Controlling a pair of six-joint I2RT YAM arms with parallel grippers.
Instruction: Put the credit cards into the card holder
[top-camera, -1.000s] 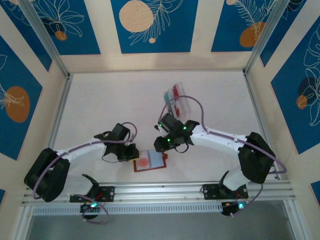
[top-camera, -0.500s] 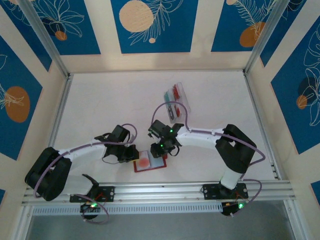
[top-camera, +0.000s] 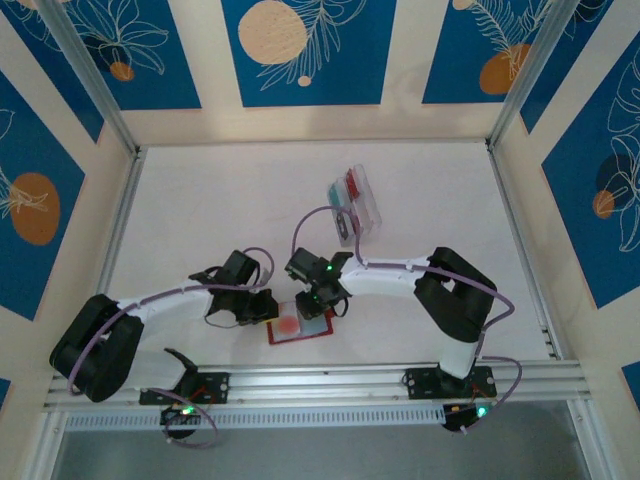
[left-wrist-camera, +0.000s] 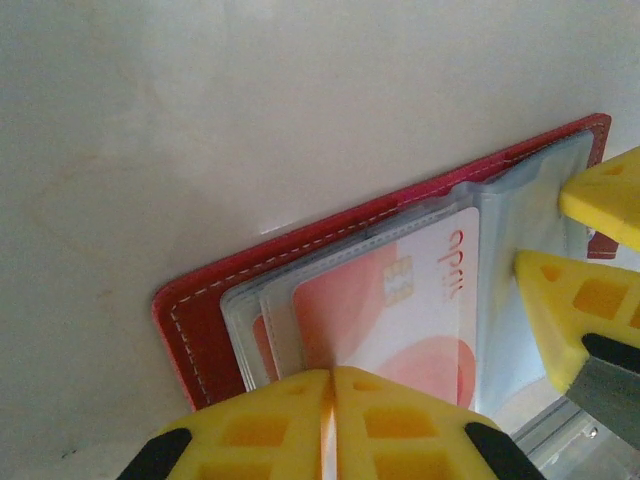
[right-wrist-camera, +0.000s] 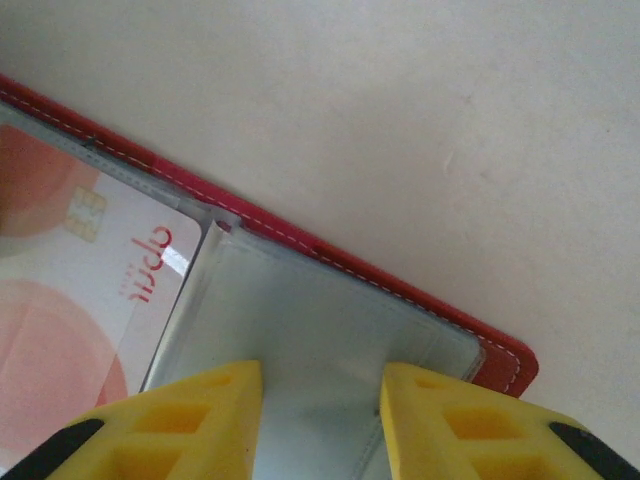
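The red leather-look folding card holder (top-camera: 300, 328) lies open on the white table (top-camera: 220, 210), close to the aluminium rail (top-camera: 330, 378) at the near edge. Wide bare tabletop stretches beyond it and to both sides.

A white credit card with pink circles (left-wrist-camera: 400, 320) sits in a clear pocket on the left half. Its long edge runs parallel to the stitched red border (left-wrist-camera: 200, 300).

The left gripper (left-wrist-camera: 332, 395) has its yellow tips pressed together at the card holder's left edge.

The right gripper (right-wrist-camera: 320, 400) stands with its jaws parted, straddling the empty clear pocket on the right half, just inside the red corner (right-wrist-camera: 500, 360).

A clear plastic compartment box (top-camera: 355, 200) holding coloured cards sits well beyond.
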